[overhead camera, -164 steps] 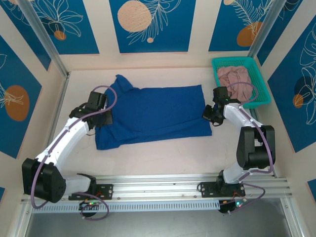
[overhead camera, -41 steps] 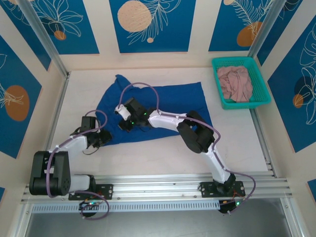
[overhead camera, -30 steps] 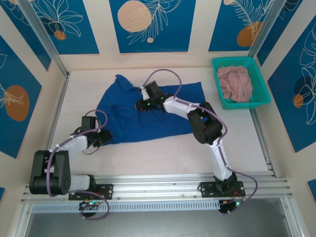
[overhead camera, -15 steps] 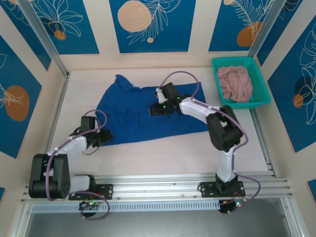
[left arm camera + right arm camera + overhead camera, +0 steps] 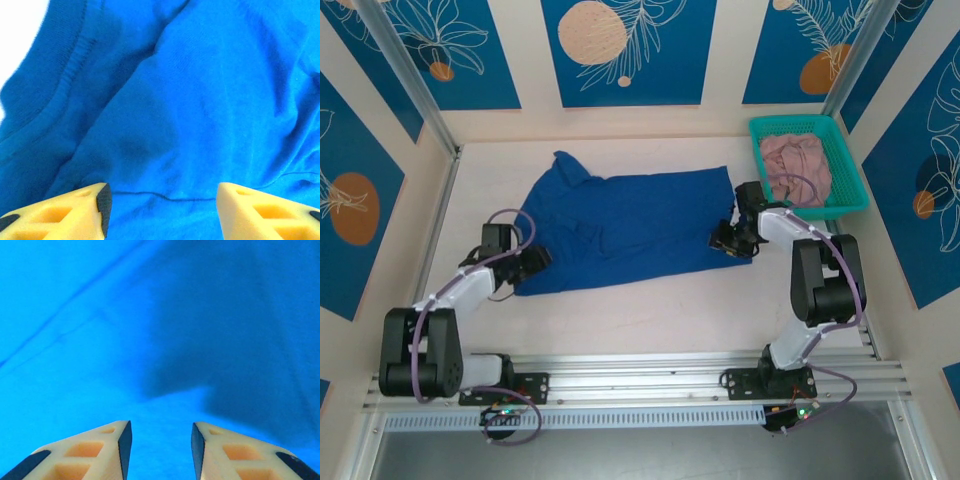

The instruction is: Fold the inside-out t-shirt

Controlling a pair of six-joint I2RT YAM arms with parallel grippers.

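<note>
The inside-out t-shirt [image 5: 630, 225] is royal blue and lies spread flat across the middle of the table, one sleeve poking toward the back left. My left gripper [image 5: 527, 262] sits low at the shirt's near-left corner. In the left wrist view it [image 5: 162, 207] is open, its yellow fingers [image 5: 60, 212] wide apart over wrinkled cloth [image 5: 200, 100] with a seam line running between them. My right gripper [image 5: 728, 240] is moving at the shirt's right edge. It [image 5: 160, 450] is open too, a narrower gap over smooth blue cloth [image 5: 100, 315], gripping nothing.
A teal basket [image 5: 808, 121] stands at the back right with a dusty-pink garment [image 5: 798, 165] in it, close behind the right arm. Metal posts and patterned walls close in the table on three sides. A rail runs along the near edge.
The right arm swung from over the shirt's left-middle back to its right edge. The left gripper opened and stayed at the near-left corner.
</note>
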